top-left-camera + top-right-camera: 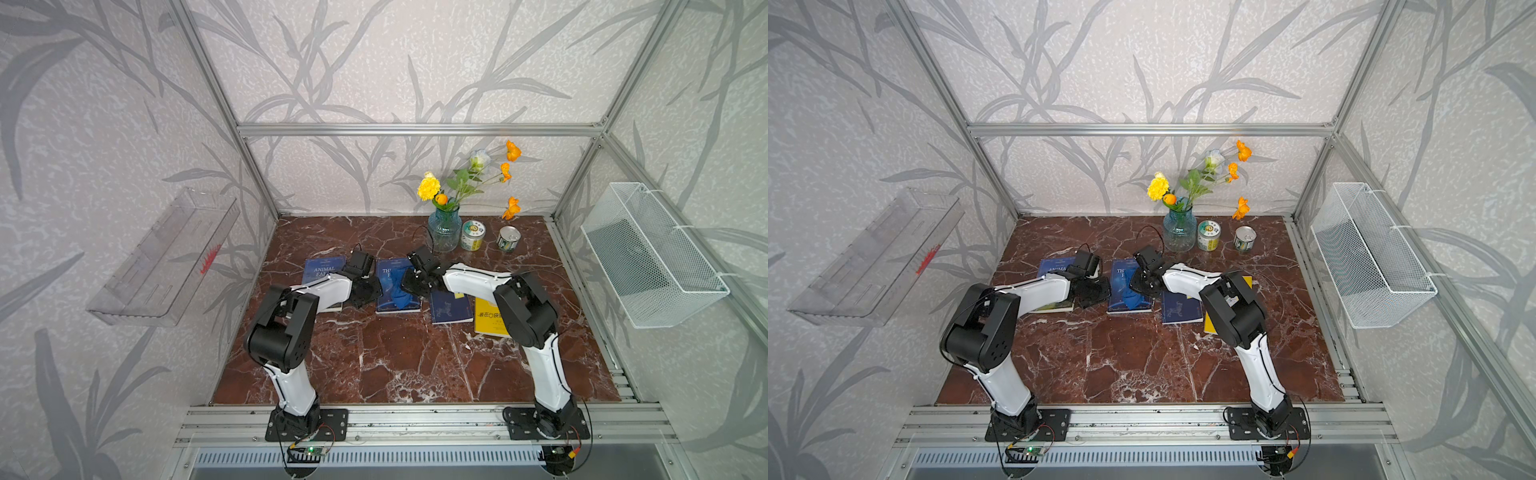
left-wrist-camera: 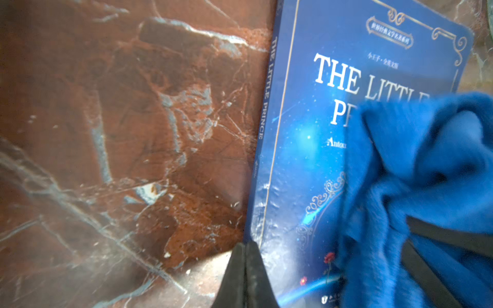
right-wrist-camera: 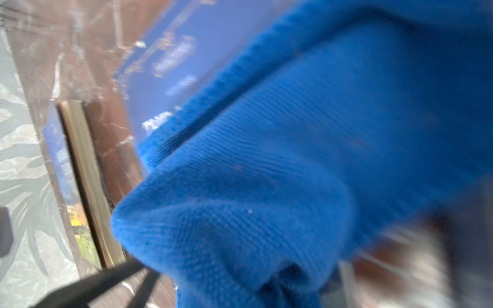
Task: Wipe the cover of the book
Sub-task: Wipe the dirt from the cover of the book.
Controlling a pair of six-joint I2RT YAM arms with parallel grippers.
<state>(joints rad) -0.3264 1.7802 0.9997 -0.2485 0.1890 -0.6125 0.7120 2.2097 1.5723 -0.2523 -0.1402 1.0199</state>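
Mid-wipe, by the look of it. Flat in the middle of the worktop (image 1: 415, 365), cover up: the book (image 2: 301, 149), long axis running from the near edge toward the far edge, spine on the left. Bunched on its right half, the blue cloth (image 2: 426, 173), pinched narrow in the right gripper (image 1: 409, 286). Closed tight on nothing, the left gripper (image 2: 245, 250), tips at the spine near the book's near-left corner; touching or just beside, cannot tell. Bare cover lying toward the spine and far edge from the cloth, so probably a stroke leftward or along the long axis. Right arm nearer, cloth in hand. Left tips at the spine useful as a stop against sliding.
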